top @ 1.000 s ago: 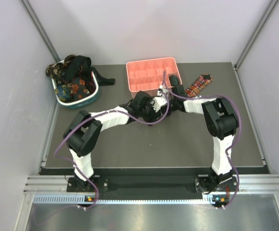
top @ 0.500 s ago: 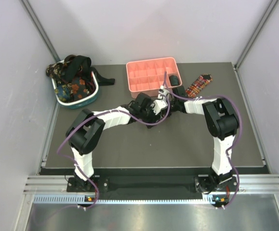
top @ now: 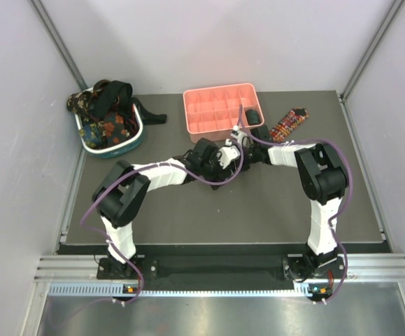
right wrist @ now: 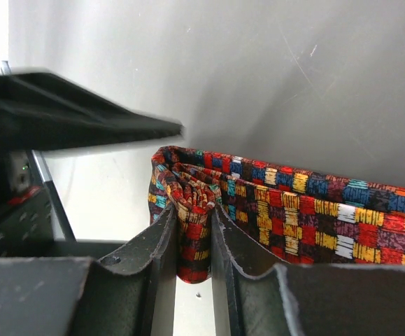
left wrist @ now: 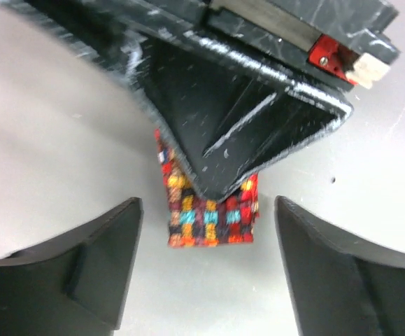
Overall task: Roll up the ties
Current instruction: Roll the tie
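The red-yellow-dark plaid tie (right wrist: 314,210) lies flat on the table and runs off to the right. Its near end is folded into a small roll, and my right gripper (right wrist: 193,208) is shut on that roll. In the top view the tie's far end (top: 289,122) lies at the back right. My left gripper (left wrist: 209,280) is open, one finger (left wrist: 83,266) on each side of the rolled end (left wrist: 212,224), not touching it. The right gripper's dark body (left wrist: 237,119) hangs over the roll. Both grippers meet near the table's middle (top: 233,152). More ties (top: 108,105) are heaped in the basket.
The teal-and-white oval basket (top: 133,143) stands at the back left. The pink compartment tray (top: 219,105) sits at the back centre, just behind the two grippers. Metal frame posts rise at the table's back corners.
My left gripper has opened wider around the rolled end and its arm has shifted slightly. The right gripper keeps its hold and has not moved.
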`<state>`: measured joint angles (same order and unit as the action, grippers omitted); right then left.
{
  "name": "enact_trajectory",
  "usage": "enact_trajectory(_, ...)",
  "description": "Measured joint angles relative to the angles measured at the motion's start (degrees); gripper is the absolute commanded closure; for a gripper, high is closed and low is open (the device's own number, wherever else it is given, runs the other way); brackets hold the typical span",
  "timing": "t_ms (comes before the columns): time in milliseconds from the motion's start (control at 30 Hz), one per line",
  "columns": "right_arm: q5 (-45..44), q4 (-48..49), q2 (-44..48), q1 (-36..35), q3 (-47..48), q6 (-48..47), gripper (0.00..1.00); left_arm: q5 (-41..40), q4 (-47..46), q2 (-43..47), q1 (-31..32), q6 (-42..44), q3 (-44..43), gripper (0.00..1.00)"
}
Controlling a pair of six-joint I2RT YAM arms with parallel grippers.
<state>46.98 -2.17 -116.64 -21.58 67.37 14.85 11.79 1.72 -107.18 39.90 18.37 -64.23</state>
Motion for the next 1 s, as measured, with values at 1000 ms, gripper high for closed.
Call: enact_trajectory(1000,0.02,0.24,0.02,0.02,-0.22,0.37,0.87,-12.74,-12.09,13.64,-0.37,-15.13,7.96,0.1)
